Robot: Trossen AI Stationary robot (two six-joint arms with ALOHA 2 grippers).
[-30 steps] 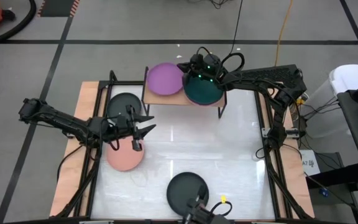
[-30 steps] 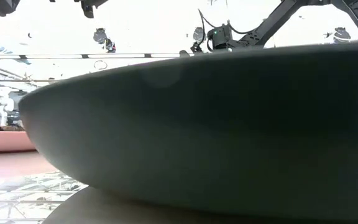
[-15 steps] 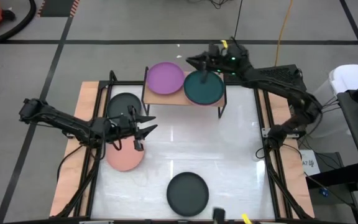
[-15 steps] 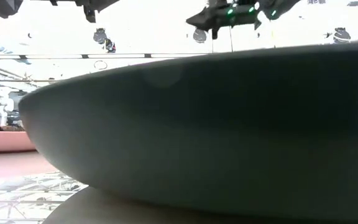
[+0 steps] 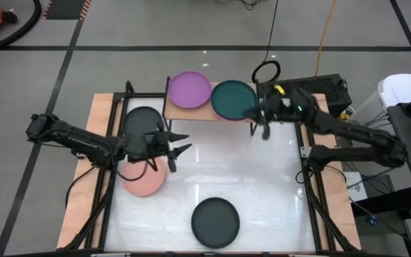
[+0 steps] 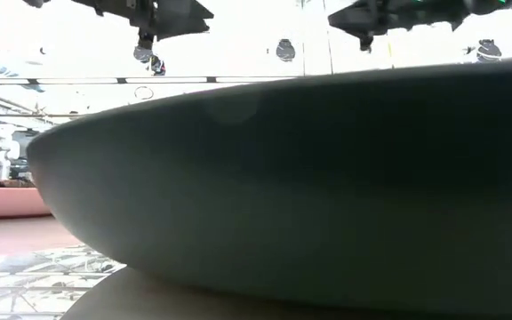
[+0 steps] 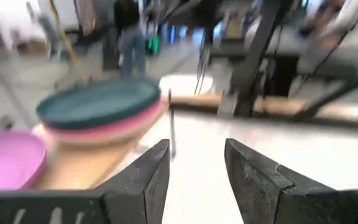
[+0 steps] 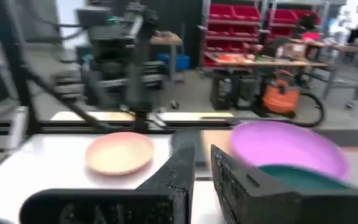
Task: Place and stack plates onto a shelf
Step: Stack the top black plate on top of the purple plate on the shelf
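The shelf (image 5: 209, 112) stands at the table's far edge. On its wooden top lie a purple plate (image 5: 189, 90) and a dark teal plate (image 5: 232, 100). In the left wrist view the teal plate (image 7: 98, 104) tops a stack of pink plates (image 7: 104, 129). A charcoal plate (image 5: 143, 120), a salmon plate (image 5: 145, 178) and another charcoal plate (image 5: 215, 221) lie flat on the table. My left gripper (image 5: 174, 146) hovers open above the table between the salmon plate and the shelf. My right gripper (image 5: 263, 126) hangs open by the shelf's right end, holding nothing.
The black frame rails (image 5: 111, 178) run along the table's left and right sides. The near charcoal plate (image 6: 283, 196) fills the low view and hides the table behind it. Bare white table (image 5: 241, 171) lies between the shelf and the near plate.
My right gripper has come off the far rim of the teal plate, risen, then swung toward the table's right and near edges, past the shelf's right end. The teal plate stays on the shelf. My left gripper has drifted slightly right, toward the shelf.
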